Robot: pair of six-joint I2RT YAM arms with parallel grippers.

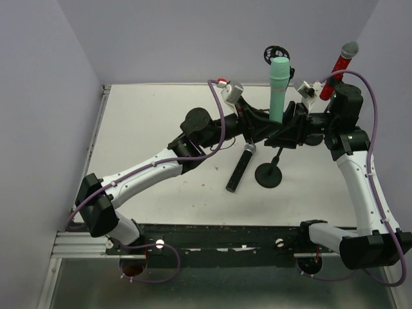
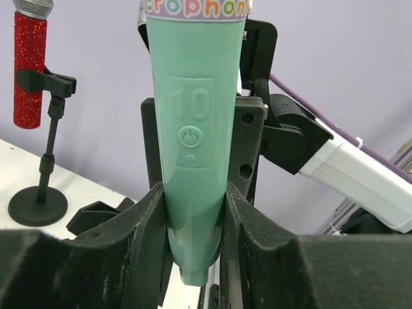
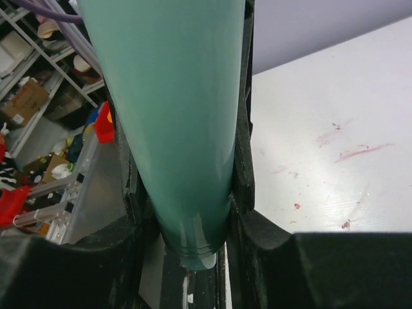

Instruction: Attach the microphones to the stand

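Left gripper (image 2: pixel 193 222) and right gripper (image 3: pixel 187 215) are both clamping the mint-green microphone (image 2: pixel 193 129), so a tug-of-war is looking like the danger; if the arms are pulling unevenly, that smooth tapered body could be twisting or slipping free before reaching the stand (image 1: pixel 269 172) just below them; each pair of jaws is standing part-closed, pressing the upright shaft's lower end; black microphone (image 1: pixel 239 168) is lying beneath them.
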